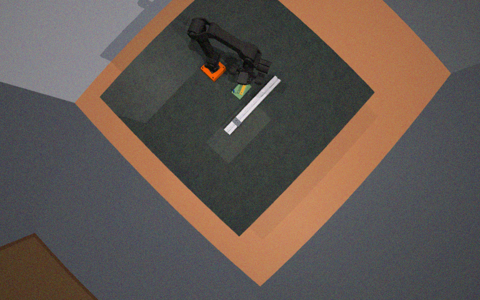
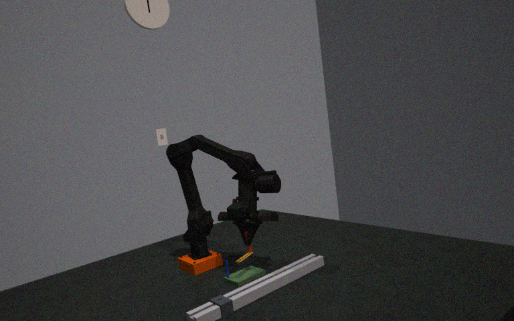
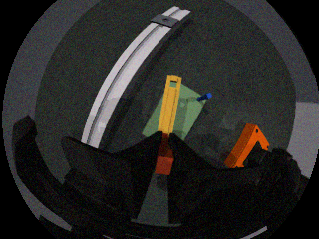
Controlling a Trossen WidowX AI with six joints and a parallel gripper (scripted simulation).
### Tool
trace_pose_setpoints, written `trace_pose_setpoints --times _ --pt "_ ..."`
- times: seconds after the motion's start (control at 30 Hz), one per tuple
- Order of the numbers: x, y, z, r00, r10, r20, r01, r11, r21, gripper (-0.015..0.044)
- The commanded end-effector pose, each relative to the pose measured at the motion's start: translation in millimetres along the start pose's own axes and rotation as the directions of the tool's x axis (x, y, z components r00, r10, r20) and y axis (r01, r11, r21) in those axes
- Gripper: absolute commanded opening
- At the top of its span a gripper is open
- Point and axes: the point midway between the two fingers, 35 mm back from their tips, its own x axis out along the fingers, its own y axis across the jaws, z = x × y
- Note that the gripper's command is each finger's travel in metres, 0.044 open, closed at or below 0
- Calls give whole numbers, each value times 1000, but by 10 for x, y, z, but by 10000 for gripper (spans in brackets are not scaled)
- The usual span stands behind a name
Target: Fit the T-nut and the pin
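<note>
Brass in colour, our T-nut (image 1: 242, 89) (image 2: 244, 257) (image 3: 170, 105) slants above the green tray (image 1: 239, 95) (image 2: 245, 275) (image 3: 189, 102), long axis roughly along the rail (image 1: 252, 105) (image 2: 276, 283) (image 3: 120, 80). We have the gripper (image 1: 248, 81) (image 2: 248, 244) (image 3: 166, 136) clamped on its orange handle (image 2: 249, 249) (image 3: 164, 164); the blue pin (image 1: 234, 90) (image 2: 227, 269) (image 3: 204, 97) stands upright in the tray

Top looks down from high, exterior sideways from table height, wrist closely downward; all share the rail (image 1: 252, 105) (image 2: 276, 283) (image 3: 116, 82)
</note>
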Motion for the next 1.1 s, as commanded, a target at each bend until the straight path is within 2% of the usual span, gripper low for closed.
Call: trace_pose_setpoints --times 0.0,0.57,1.07 --pt "-72 7 22 1000 2 4 -2 1000 6 -150" --pt "-338 6 83 1000 -3 6 3 1000 13 -150" --pt "-379 174 117 1000 -14 4 14 998 62 -150"
